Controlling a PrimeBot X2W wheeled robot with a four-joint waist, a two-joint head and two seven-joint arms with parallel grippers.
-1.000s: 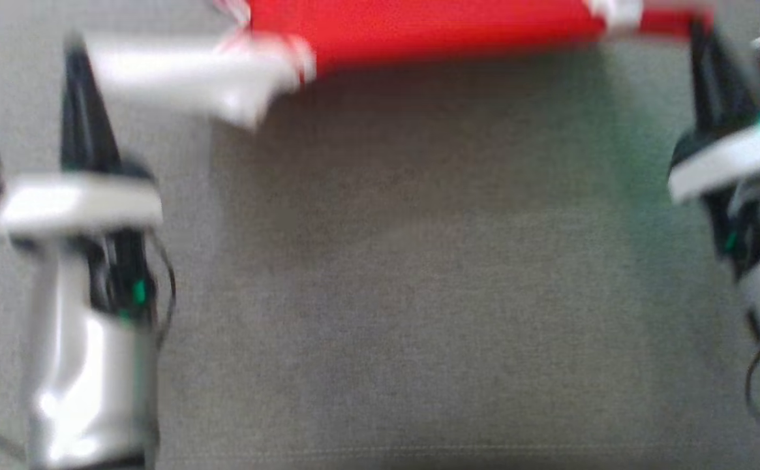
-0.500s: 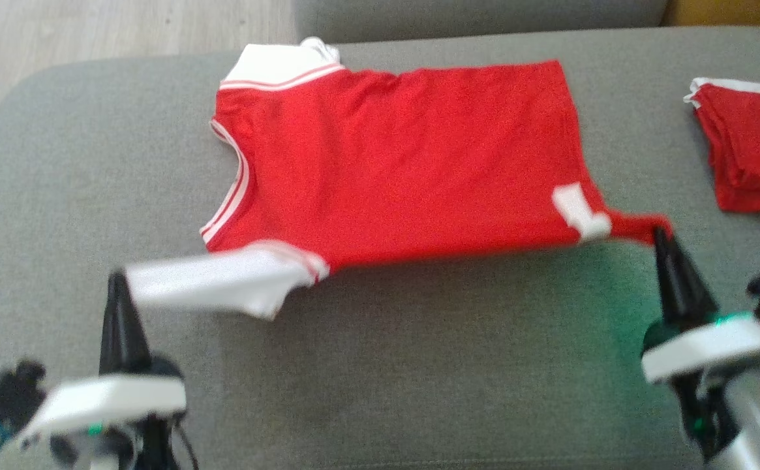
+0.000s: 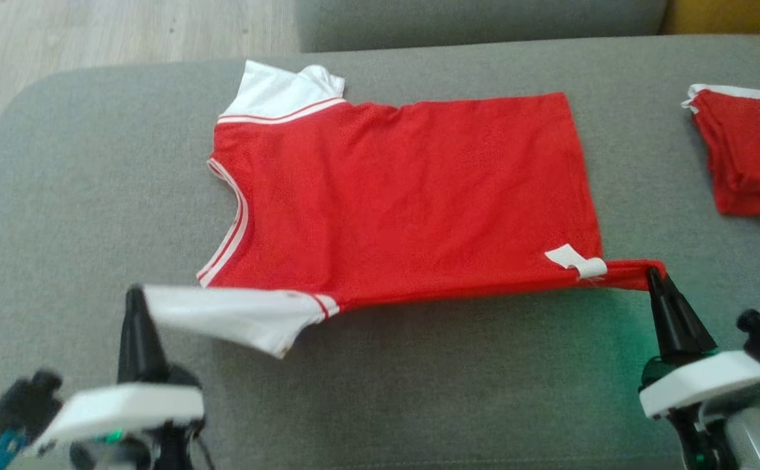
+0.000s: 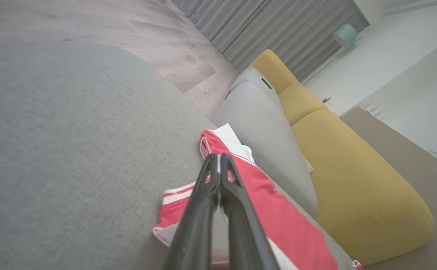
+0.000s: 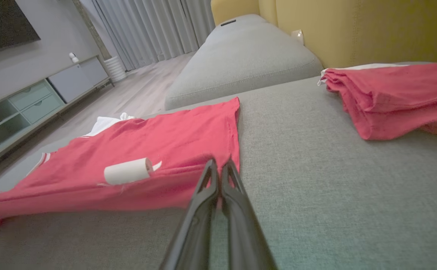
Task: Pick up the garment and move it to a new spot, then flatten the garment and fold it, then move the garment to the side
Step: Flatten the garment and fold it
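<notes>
Left jaws are pinched shut on the tip of the white sleeve (image 3: 223,313); right jaws are clamped on the red hem corner (image 3: 634,271). Between those two grips the near edge of the garment (image 3: 406,196) runs taut, apparently so the shirt spreads flat. Its far part lies on the grey cushion (image 3: 419,398). Well apart to the right rests a folded red pile (image 3: 751,156). No container is involved; the cushion carries both.
</notes>
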